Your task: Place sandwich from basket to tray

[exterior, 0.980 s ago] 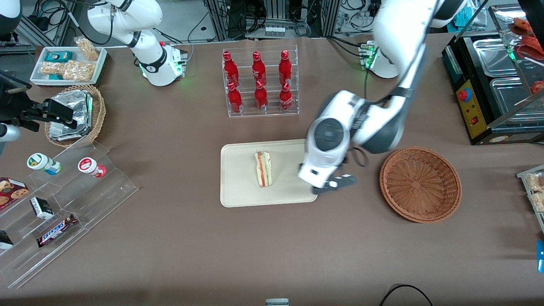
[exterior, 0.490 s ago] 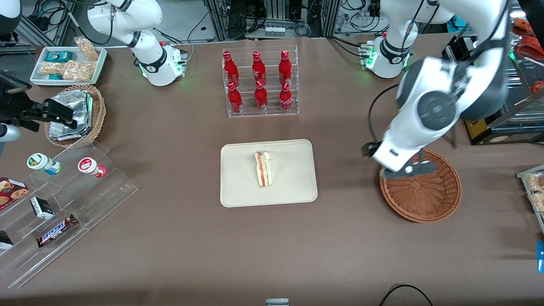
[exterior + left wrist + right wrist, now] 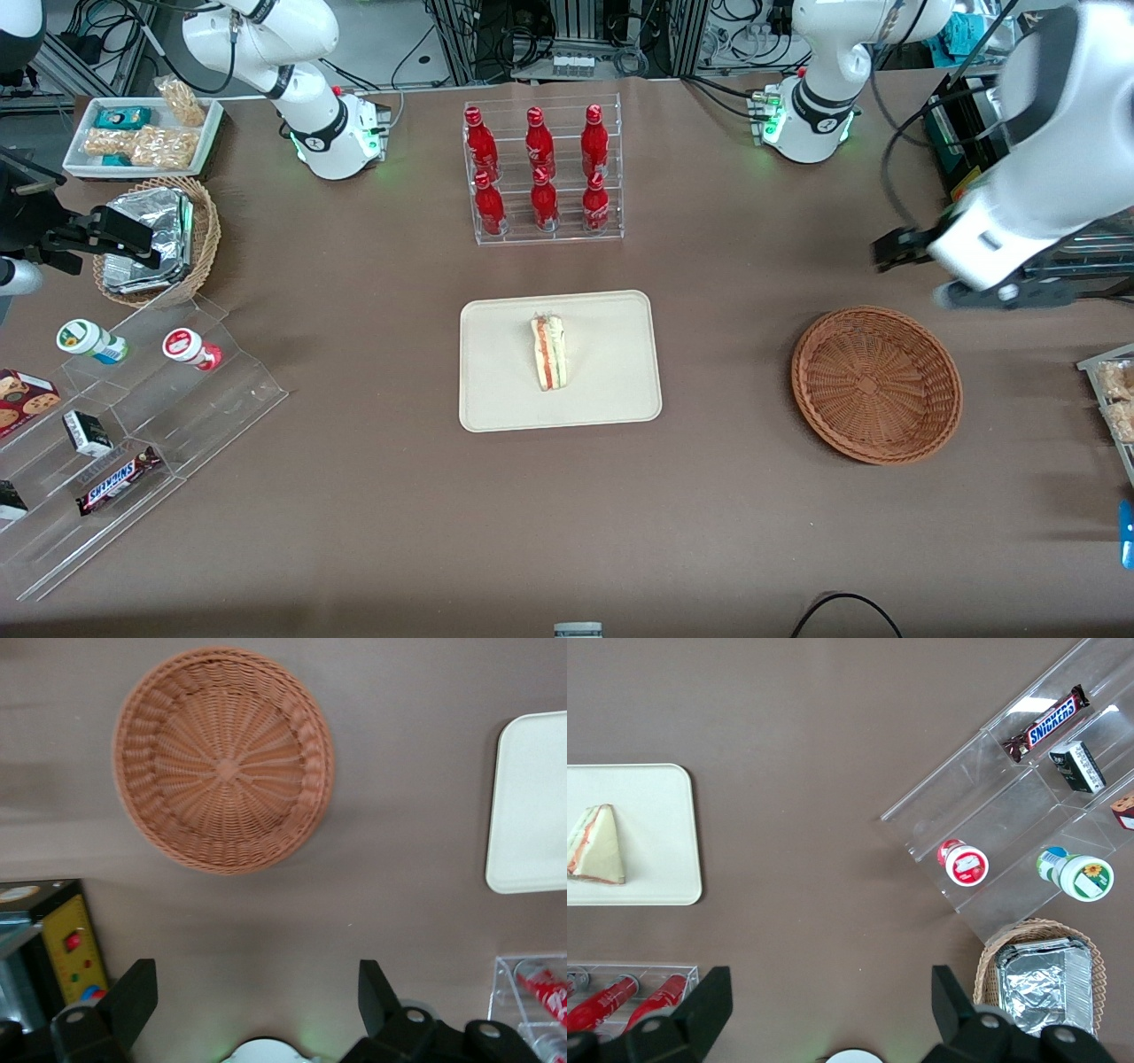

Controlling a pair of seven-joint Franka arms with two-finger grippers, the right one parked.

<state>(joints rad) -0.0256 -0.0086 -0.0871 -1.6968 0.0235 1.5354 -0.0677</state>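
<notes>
The sandwich [image 3: 549,352], a pale bread wedge with orange and green filling, lies on the cream tray [image 3: 611,399] in the middle of the table; it also shows in the right wrist view [image 3: 598,847] on the tray [image 3: 664,815]. The reddish-brown basket [image 3: 875,384] stands empty toward the working arm's end; the left wrist view shows the basket [image 3: 223,759] and a corner of the tray [image 3: 532,815]. My left gripper [image 3: 917,266] hangs high above the table, farther from the front camera than the basket, open and empty [image 3: 257,1005].
A clear rack of red bottles [image 3: 542,173] stands farther back than the tray. A black food warmer [image 3: 1019,186] sits close to my left gripper. A tan basket of foil packets [image 3: 159,239], a white snack tray [image 3: 142,133] and a clear stepped snack display [image 3: 124,425] lie toward the parked arm's end.
My left gripper, open and empty, has swung from the tray's edge, over the basket, up and away toward the working arm's end. The sandwich stays on the tray.
</notes>
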